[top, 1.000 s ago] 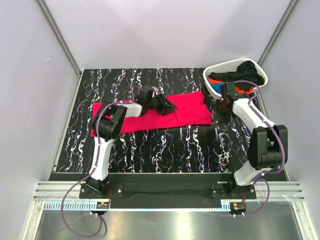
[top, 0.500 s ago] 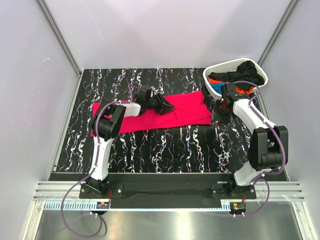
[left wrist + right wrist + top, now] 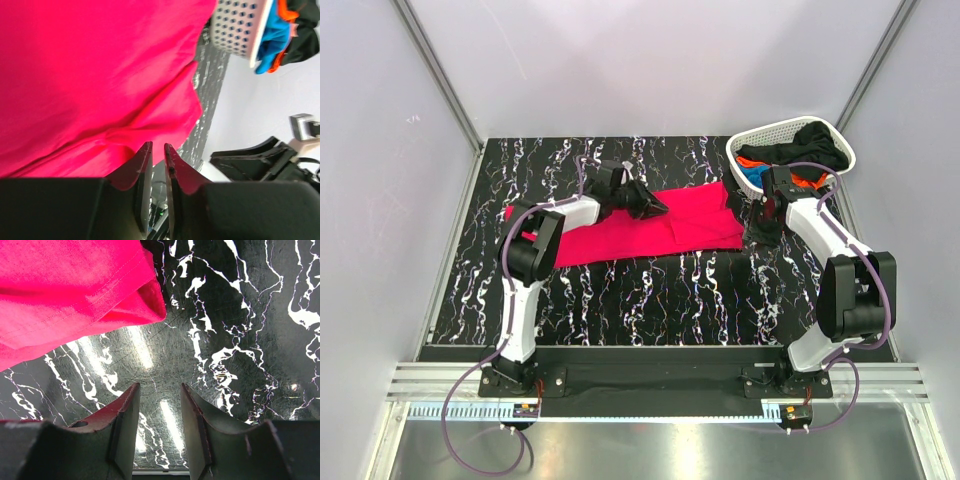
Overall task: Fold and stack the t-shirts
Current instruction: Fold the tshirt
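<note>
Shirt, bright red, lies spread across the table from 9 to 3 o'clock, partly folded. The left gripper is low over its 12 o'clock edge near the middle. Its jaws are nearly together with only a slit between, and I cannot tell whether they pinch cloth. For a clean fold it likely needs a firm hold on a single layer at the hem before lifting, with the right side gripped to match.

The right gripper hangs over bare table at the shirt's 3 o'clock corner, jaws apart and holding nothing. It looks to need to shift toward 9 o'clock to reach the hem.

At 1 o'clock the basket holds black, blue and orange shirts. It sits close behind the right arm, which could snag its rim.
</note>
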Robot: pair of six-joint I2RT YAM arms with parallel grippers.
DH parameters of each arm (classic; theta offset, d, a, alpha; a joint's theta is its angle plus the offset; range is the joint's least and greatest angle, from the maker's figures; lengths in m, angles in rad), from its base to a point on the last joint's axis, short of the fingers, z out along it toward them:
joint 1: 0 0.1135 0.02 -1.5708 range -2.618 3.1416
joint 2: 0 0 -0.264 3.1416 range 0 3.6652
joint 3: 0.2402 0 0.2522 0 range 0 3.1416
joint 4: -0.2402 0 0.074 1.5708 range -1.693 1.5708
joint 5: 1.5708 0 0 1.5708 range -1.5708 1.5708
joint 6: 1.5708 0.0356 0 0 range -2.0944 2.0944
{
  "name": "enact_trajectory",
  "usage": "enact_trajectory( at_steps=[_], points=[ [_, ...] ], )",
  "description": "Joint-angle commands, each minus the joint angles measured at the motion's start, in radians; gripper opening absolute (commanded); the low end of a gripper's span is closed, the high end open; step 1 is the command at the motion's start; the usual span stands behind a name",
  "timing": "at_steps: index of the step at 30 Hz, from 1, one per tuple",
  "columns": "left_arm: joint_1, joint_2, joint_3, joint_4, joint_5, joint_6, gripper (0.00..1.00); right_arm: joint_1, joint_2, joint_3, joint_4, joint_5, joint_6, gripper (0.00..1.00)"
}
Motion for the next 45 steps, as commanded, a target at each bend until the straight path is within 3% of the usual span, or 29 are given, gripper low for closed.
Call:
enact_trajectory(
  at_steps=[1, 12, 25, 30, 37, 41, 45],
  points=[
    [-0.020, -0.009, 0.096, 0.011, 0.001, 0.011, 0.19, -0.002, -0.045, -0.004, -0.001, -0.006, 0.012, 0.45],
    [-0.073, 0.071, 0.080, 0.020, 0.038, -0.022, 0.17, -0.002, -0.052, -0.013, -0.006, 0.007, 0.023, 0.45],
    [-0.027, 0.203, 0.354, -0.363, 0.034, 0.322, 0.17, -0.004, -0.058, -0.004, -0.020, -0.033, 0.054, 0.46],
    [-0.024, 0.106, 0.353, -0.382, 0.070, 0.351, 0.27, -0.004, -0.048, 0.014, -0.023, -0.038, 0.061, 0.46],
    [0.044, -0.202, 0.143, -0.507, -0.014, 0.493, 0.42, -0.002, -0.052, 0.029, -0.056, 0.040, 0.134, 0.49],
    [0.112, -0.378, -0.021, -0.642, -0.159, 0.685, 0.45, -0.002, -0.044, 0.049, -0.061, 0.037, 0.166, 0.63],
    [0.219, -0.495, -0.230, -0.693, -0.233, 0.724, 0.46, -0.002, -0.015, 0.097, -0.058, 0.033, 0.190, 0.72]
  ],
)
